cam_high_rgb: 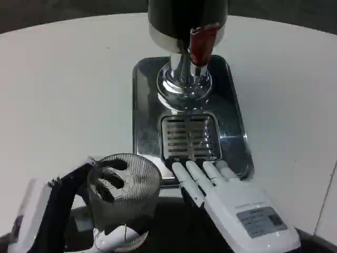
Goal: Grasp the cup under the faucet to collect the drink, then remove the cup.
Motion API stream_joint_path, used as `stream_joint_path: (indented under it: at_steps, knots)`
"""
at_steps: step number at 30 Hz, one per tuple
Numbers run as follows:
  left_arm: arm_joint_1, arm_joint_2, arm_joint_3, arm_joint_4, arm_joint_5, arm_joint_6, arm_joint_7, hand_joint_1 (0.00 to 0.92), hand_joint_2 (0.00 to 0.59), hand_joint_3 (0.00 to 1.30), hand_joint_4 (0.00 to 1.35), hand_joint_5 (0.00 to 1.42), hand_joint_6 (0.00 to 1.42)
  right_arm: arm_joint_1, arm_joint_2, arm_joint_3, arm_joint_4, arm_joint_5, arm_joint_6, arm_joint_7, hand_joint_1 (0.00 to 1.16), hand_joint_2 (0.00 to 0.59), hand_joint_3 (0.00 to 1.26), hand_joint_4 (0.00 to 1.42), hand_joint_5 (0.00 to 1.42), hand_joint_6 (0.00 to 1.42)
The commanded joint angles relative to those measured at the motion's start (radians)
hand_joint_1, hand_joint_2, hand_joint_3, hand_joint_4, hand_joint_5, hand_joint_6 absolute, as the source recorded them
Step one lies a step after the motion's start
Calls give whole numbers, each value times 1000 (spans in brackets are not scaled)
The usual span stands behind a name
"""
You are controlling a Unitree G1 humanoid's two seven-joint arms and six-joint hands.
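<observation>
While the dispenser (187, 31) stands at the top centre of the frame, the action sits along the bottom edge.

Cup: a clear ribbed cup (124, 197) is held up at the lower left of the frame, above the table's height (63, 89), just left of the tray's near left corner and well apart from the faucet above.

Left hand: the left hand (105, 184) grips the cup, with dark fingers (113, 176) visible through the clear wall on the far side and a white part wrapping its base (the palm itself is mostly hidden behind the cup).

Right hand: the right hand (231, 203) lies at the lower centre-right, back upward, fingers straight and side by side, holding nothing; its fingertips (202, 168) reach the near edge of the tray, just below the grille.

Faucet: a red tap handle (201, 43) hangs at the front of the dark dispenser body, above the polished steel column (184, 79).

Tray: a shiny steel tray (145, 105) fills the frame's centre, carrying the column's foot and a slotted drip grille (188, 136) nearer the camera.

Cup contents: cannot tell whether any drink is inside.
</observation>
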Motion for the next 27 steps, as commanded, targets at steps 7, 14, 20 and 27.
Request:
stream_joint_path:
  at_steps: [7, 14, 20, 27]
  knots:
    - [1, -5, 5, -14, -22, -22, -3, 571, 241, 1018, 1102, 959, 933, 13, 20, 11, 1, 4, -6, 3, 606, 328, 0, 0, 0, 0]
    - [-35, -11, 1, 7, -13, -19, 5, 571, 241, 1018, 1102, 959, 933, 23, 27, 5, -1, -2, 2, 2, 606, 328, 0, 0, 0, 0]
    - [-138, -23, -4, 62, 2, -6, 18, 571, 241, 1018, 1102, 959, 933, 66, 34, -50, -47, -2, 20, 7, 606, 324, 0, 0, 0, 0]
    - [-286, -37, -25, 179, 16, 26, 26, 570, 242, 1018, 1102, 959, 932, 164, 46, -108, -121, -2, 10, -1, 607, 322, 0, 0, 0, 0]
